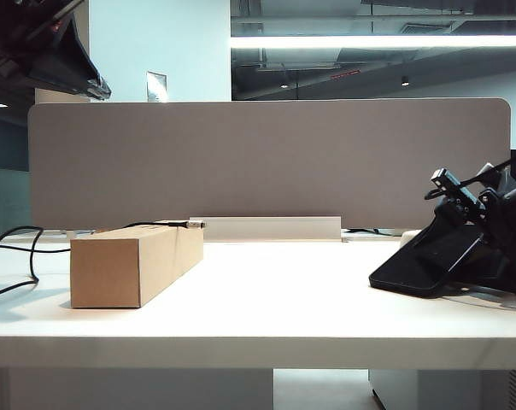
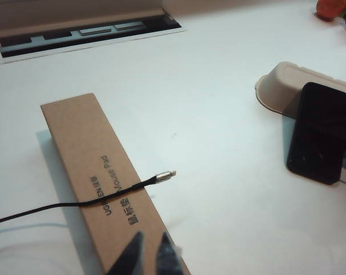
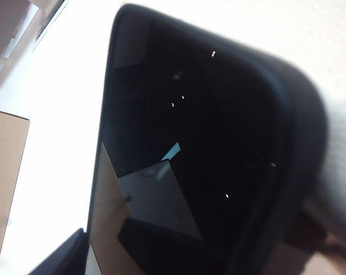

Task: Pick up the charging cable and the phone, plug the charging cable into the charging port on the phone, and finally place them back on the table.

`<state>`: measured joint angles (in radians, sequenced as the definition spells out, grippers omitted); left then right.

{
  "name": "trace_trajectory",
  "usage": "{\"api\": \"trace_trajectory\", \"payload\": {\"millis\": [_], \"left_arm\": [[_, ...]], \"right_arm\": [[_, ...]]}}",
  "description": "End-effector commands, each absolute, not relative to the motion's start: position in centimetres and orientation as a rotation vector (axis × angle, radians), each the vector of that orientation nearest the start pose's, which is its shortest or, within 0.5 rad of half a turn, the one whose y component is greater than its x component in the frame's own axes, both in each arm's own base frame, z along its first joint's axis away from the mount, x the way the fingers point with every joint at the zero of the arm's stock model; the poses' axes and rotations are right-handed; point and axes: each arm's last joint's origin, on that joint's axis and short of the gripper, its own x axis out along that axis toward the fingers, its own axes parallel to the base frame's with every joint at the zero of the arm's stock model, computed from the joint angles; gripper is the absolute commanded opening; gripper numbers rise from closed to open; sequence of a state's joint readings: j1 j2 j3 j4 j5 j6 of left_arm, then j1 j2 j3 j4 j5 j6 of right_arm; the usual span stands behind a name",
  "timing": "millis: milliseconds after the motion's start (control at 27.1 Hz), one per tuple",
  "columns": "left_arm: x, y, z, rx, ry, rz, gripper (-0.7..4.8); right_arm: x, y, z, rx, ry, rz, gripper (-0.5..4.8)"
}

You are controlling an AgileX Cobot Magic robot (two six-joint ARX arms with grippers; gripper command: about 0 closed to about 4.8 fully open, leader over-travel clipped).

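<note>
phone (image 2: 317, 133) black | box (image 2: 98, 172) tan, dark lettering | cable (image 2: 58, 207) black

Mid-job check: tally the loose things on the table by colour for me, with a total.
Black: 2, the charging cable and the phone
Brown: 1, the cardboard box
Off-white: 1, the shallow tray
Red-orange: at least 2, the things at the far right corner
Total: at least 6

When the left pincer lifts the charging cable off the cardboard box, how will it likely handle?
Probably floppy: the charging cable droops over the cardboard box and loops loosely on the table. It looks thin and light, so its trailing length may drag. The silvery plug tip overhangs the box, likely stiffer. The left pincer hovers nearby, nearly shut.
</note>
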<state>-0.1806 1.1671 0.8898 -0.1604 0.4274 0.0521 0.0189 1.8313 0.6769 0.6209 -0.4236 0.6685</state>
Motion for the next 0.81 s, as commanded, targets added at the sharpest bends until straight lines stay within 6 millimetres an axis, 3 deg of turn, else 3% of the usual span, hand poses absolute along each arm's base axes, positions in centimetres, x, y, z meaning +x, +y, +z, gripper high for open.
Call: {"api": "trace_trajectory", "payload": {"millis": [37, 221, 406, 480, 701, 812], "left_arm": [[24.8, -5.8, 30.2, 0.0, 0.393, -0.613, 0.31], [24.8, -5.8, 30.2, 0.0, 0.394, -0.612, 0.31], [24.8, -5.8, 30.2, 0.0, 0.394, -0.612, 0.31], [24.8, -5.8, 30.2, 0.0, 0.394, -0.613, 0.31], [24.8, -5.8, 30.2, 0.003, 0.393, -0.615, 0.3], [25.3, -5.9, 29.9, 0.055, 0.376, -0.626, 0.3]], "right_arm": [[31.8, 1.8, 9.6, 0.784, 0.751, 0.203, 2.96], [31.9, 1.8, 9.6, 0.782, 0.748, 0.2, 1.49], [31.9, 1.8, 9.6, 0.783, 0.75, 0.204, 0.76], [31.9, 1.9, 9.7, 0.791, 0.753, 0.239, -0.07], [32.1, 2.3, 11.2, 0.793, 0.685, 0.414, -0.07], [32.1, 2.3, 13.0, 0.778, 0.631, 0.45, -0.07]]}}
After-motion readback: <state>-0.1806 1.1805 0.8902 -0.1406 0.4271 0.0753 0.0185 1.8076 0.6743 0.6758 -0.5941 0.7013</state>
